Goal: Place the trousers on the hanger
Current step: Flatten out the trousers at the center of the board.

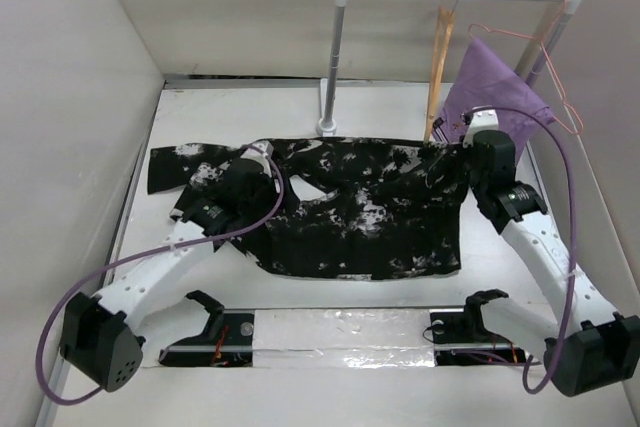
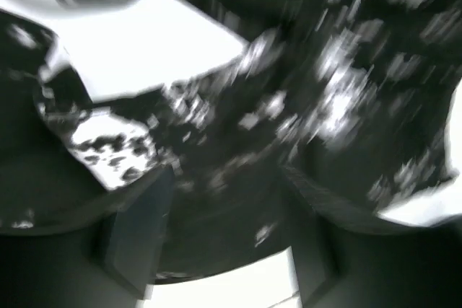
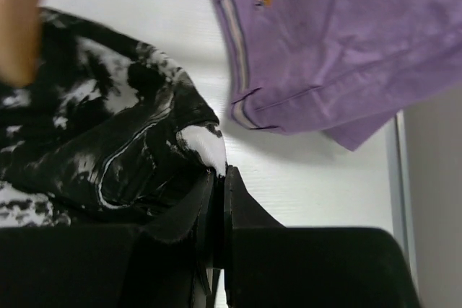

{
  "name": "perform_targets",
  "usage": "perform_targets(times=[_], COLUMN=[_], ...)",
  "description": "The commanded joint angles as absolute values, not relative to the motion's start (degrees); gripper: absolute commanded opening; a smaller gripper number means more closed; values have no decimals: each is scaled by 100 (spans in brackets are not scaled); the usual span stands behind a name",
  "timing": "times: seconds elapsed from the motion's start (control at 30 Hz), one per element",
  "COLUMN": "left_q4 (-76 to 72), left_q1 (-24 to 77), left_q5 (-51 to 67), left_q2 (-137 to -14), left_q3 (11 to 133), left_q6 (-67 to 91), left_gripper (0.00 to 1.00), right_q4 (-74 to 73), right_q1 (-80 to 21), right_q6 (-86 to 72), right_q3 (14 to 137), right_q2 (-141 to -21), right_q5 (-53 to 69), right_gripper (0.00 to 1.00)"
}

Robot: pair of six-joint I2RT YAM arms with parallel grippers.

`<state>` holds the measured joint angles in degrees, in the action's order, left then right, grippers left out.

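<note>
The trousers [image 1: 370, 207], black with white speckles, lie spread across the middle of the table. My right gripper [image 1: 465, 150] is shut on their far right corner; the right wrist view shows the jaws [image 3: 222, 174] closed on a white-blotched edge of the trousers [image 3: 108, 149]. My left gripper [image 1: 257, 165] is moving above the left part of the trousers. In the blurred left wrist view its fingers [image 2: 137, 232] stand wide apart with the trousers [image 2: 310, 106] between and beyond them. The tan wooden hanger [image 1: 440, 57] hangs on the rail, and shows as a blur in the right wrist view [image 3: 18, 19].
A white rack [image 1: 335, 57] with a metal rail stands at the back. A purple cloth [image 1: 495, 92] hangs from a pink wire hanger [image 1: 560, 87] at the rail's right end, just behind my right gripper; it also shows in the right wrist view [image 3: 339, 41]. White walls enclose the table.
</note>
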<state>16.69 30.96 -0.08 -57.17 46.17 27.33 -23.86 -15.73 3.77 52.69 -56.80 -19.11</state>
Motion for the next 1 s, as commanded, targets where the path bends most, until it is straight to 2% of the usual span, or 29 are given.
perform_targets(times=[0.0, 0.03, 0.13, 0.17, 0.27, 0.33, 0.4, 0.43, 0.47, 0.5, 0.53, 0.6, 0.63, 0.67, 0.7, 0.77, 0.97], left_q4=[450, 448, 580, 615, 650, 685, 616, 493, 492, 527, 536, 484, 483, 475, 475, 466, 588], left_q1=[3103, 3103, 3103, 3103, 3103, 3103, 3103, 3103, 3103, 3103, 3103, 2954, 2849, 2621, 2515, 2095, 714], left_q5=[870, 748, 179, 54, -824, -1280, -1598, -1861, -2002, -2169, -2458, -2566, -2532, -2505, -2496, -2523, -1749], left_q2=[-5730, -5757, -5696, -5652, -5441, -5362, -5265, -5178, -5177, -5098, -5045, -4896, -4861, -4826, -4764, -4702, -4307], left_q3=[4220, 4158, 4166, 4166, 4061, 3904, 3710, 3491, 3411, 3341, 3262, 3208, 3191, 3182, 3173, 3094, 2602], left_q6=[3015, 3015, 2997, 3041, 3146, 3313, 3593, 3673, 3761, 3866, 4050, 4113, 4148, 4201, 4227, 4332, 4604], left_gripper=[63, 63, 62, 62, 61, 60, 60, 60, 60, 60, 59, 57, 54, 52, 49, 48, 54], right_q4=[-1496, -1407, -1441, -1450, -1441, -1389, -1109, -846, -713, -581, -450, -98, 51, 201, 333, 465, 475], right_q1=[-1144, -1047, -817, -817, -1106, -1536, -2123, -2579, -2584, -2845, -3474, -4197, -4923, -5253, -5534, -6131, -6618], right_q6=[282, 273, 132, 132, 88, 62, 27, -78, -79, -218, -228, -229, -211, -220, -202, -150, 149], right_q3=[5282, 5265, 5387, 5422, 5353, 5116, 4662, 4476, 4308, 4159, 3940, 3859, 3893, 3972, 4077, 4480, 5185], right_q2=[-5888, -5993, -6284, -6293, -5925, -5390, -5020, -4775, -4729, -4737, -4920, -5245, -5456, -5954, -6220, -7043, -8208], right_q5=[-1951, -1916, -1758, -1749, -1749, -1714, -1329, -857, -652, -476, -362, -299, -342, -552, -649, -755, -993], right_gripper=[1, 5, 31, 57, 89, 88, 76, 43, 21, 8, 0, 0, 0, 0, 4, 20, 32])
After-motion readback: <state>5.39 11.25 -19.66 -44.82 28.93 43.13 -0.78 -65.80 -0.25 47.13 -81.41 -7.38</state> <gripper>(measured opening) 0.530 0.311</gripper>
